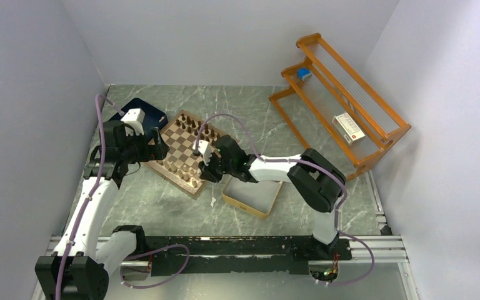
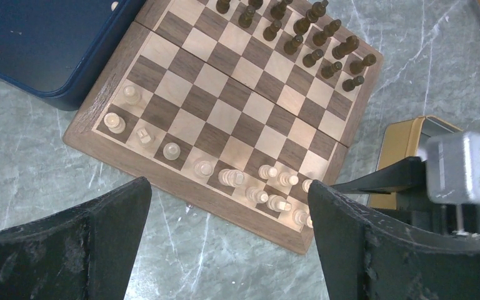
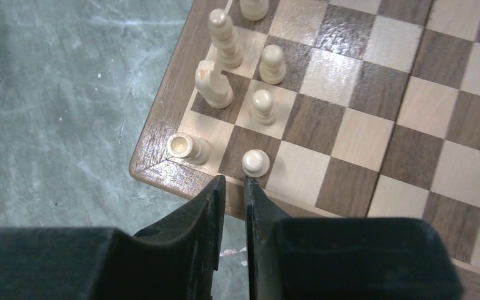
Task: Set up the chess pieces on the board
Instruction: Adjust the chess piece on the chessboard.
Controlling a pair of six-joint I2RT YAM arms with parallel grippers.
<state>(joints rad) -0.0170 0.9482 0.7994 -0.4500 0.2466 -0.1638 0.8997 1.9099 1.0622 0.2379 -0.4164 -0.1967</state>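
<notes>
– Two wrist cameras and one overhead: what does the overhead one give that they lack?
– The whole layout. The board point(image 1: 184, 150) lies askew on the marbled table point(image 1: 162, 206). A navy tray point(image 1: 153, 111) sits just beside its far left corner, a gold-rimmed tin point(image 1: 245, 208) is near its right side, and an orange rack point(image 1: 340, 94) stands well apart at the far right.
– And the left wrist?
– The left gripper point(image 2: 228, 187) hovers over the board's near edge, fingers spread wide and holding nothing. Dark pieces point(image 2: 312, 37) stand in two rows at the far side, and pale pieces point(image 2: 237, 178) stand along the near side. The right arm's grey block covers part of the tin.
– The right wrist?
– Only close detail. The right gripper point(image 3: 233, 184) sits low at a corner of the board, its fingers drawn nearly together with nothing between them. A pale pawn point(image 3: 255, 162) stands just beyond one fingertip, and a flat-topped piece point(image 3: 184, 147) is on the corner square beside it.
– Does the tip touch the pawn?
– I cannot tell.
</notes>
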